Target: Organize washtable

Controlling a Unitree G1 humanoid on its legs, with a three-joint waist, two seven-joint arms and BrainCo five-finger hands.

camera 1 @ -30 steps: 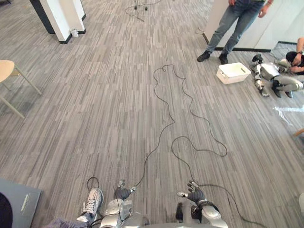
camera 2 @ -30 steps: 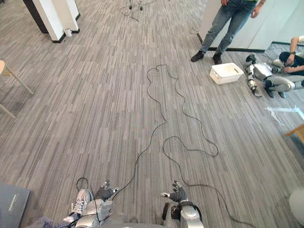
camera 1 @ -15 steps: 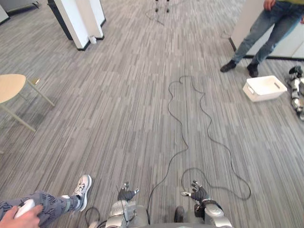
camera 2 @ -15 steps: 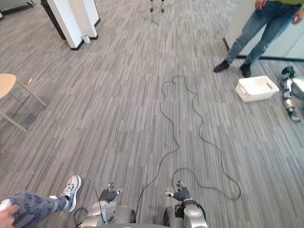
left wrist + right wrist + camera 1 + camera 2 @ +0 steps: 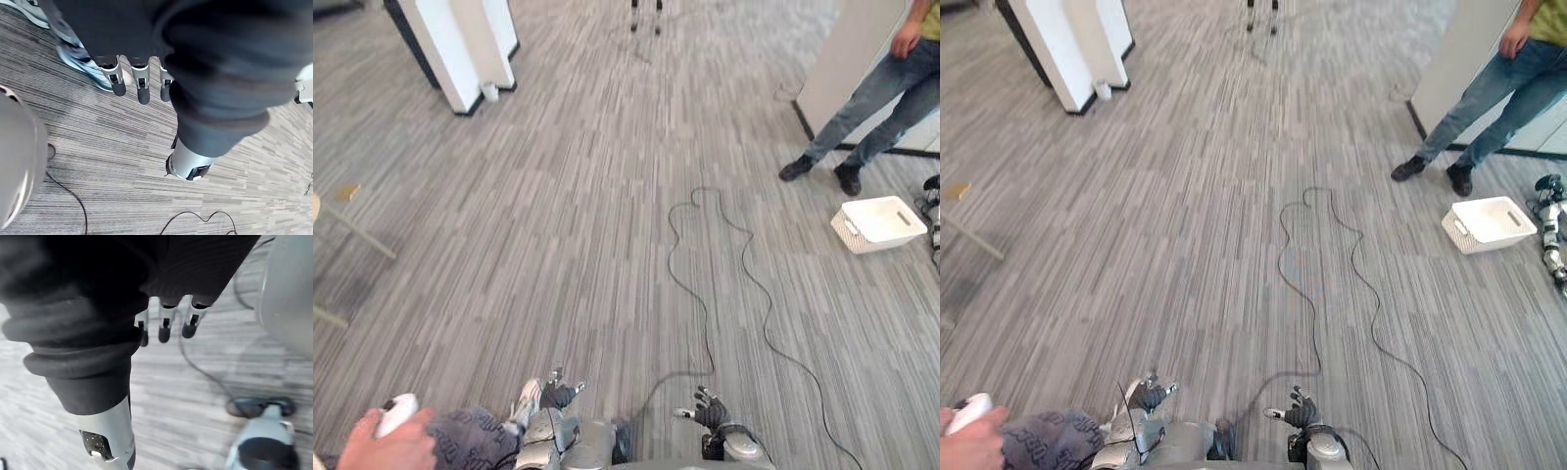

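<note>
No washtable or any of its items is in sight; grey striped carpet [image 5: 558, 215] stretches ahead. My left hand [image 5: 558, 391] hangs low at the bottom of the eye views, open with relaxed fingers [image 5: 142, 85] over the carpet and nothing in it. My right hand [image 5: 708, 412] hangs beside it, also open, its straight fingers [image 5: 164, 328] and thumb [image 5: 108, 438] holding nothing.
A white basket [image 5: 881, 221] sits on the floor at the right, by a standing person in jeans [image 5: 876, 103]. A white pillar [image 5: 450, 44] stands far left. Close at my lower left, a person's hand holds a white controller [image 5: 395, 415]. Another robot [image 5: 1553, 235] lies at the right edge.
The camera has shifted, so the whole scene slid. The person's hand with the controller is nearer at the lower left. Both hands hang as before.
</note>
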